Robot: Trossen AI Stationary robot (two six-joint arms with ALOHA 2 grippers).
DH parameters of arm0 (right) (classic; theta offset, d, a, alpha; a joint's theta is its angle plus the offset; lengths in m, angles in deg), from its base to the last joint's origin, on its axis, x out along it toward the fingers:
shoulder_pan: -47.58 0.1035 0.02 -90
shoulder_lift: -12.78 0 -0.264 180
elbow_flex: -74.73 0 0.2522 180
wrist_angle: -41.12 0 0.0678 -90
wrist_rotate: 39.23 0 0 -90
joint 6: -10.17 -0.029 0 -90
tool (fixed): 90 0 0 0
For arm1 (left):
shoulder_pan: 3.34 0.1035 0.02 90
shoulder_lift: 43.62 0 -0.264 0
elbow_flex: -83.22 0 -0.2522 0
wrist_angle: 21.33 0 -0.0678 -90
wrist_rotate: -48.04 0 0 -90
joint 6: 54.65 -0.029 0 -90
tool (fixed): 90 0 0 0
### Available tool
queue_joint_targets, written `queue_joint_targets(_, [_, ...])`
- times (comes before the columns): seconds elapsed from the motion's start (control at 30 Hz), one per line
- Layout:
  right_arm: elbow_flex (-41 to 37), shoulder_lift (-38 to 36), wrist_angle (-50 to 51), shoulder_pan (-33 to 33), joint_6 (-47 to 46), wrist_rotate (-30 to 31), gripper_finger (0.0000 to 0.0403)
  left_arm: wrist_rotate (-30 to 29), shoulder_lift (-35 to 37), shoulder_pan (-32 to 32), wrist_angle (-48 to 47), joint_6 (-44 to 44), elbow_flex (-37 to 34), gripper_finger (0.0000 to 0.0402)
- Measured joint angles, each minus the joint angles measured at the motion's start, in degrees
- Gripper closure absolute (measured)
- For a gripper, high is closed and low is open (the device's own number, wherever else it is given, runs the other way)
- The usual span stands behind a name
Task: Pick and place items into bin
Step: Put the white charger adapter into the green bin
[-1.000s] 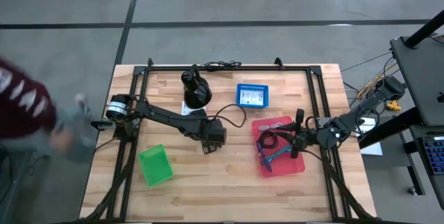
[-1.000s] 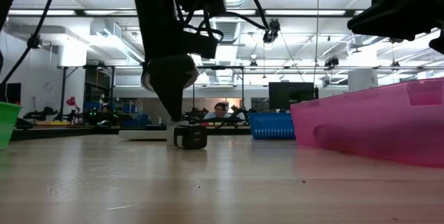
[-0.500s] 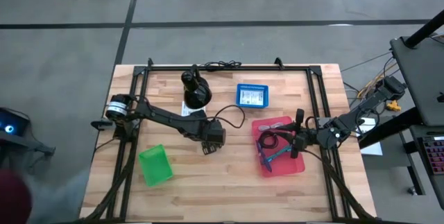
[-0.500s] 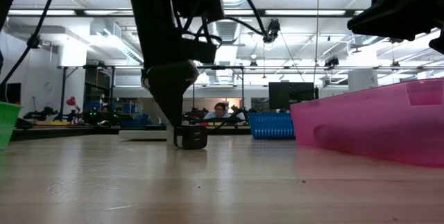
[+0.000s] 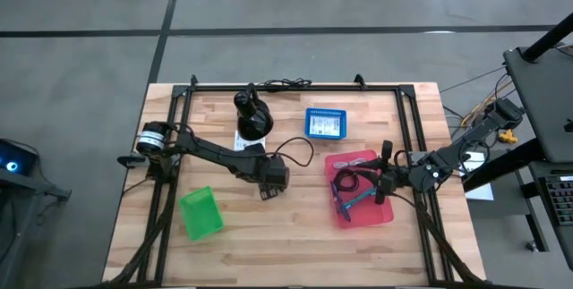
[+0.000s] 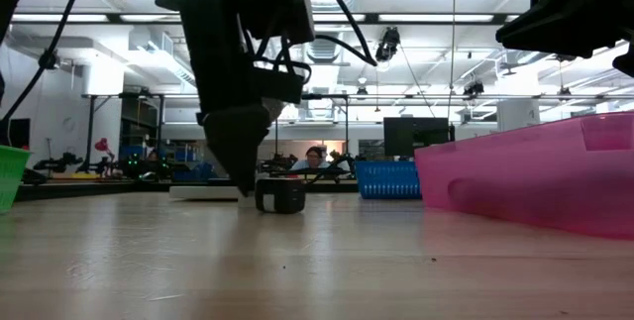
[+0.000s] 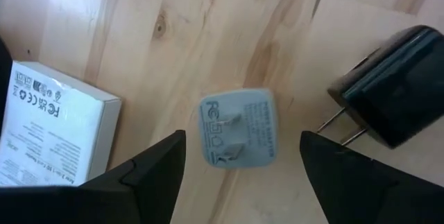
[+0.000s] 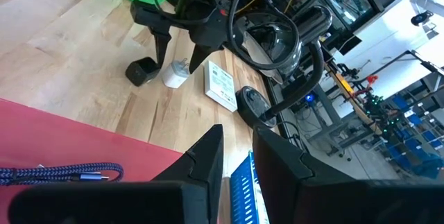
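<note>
Two dark jointed arms, looped black cables, seemingly matte fingers

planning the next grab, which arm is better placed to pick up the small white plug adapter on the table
Left. The left pincer hangs open right over the white plug adapter, a finger on each side, beside the black plug. The right pincer sits over the red bin, farther away.
</note>
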Motion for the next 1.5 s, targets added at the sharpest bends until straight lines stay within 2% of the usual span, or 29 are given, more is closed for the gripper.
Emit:
queue_joint_targets(1.27, [0.0,0.0,0.0,0.0,0.0,0.0,0.0335,-0.4,0.0,1.3,5.5,-0.6,-2.5,0.0137])
queue_joint_targets(1.5, [0.0,0.0,0.0,0.0,0.0,0.0,0.0335,-0.4,0.0,1.5,5.4,-1.2,-2.6,0.0179])
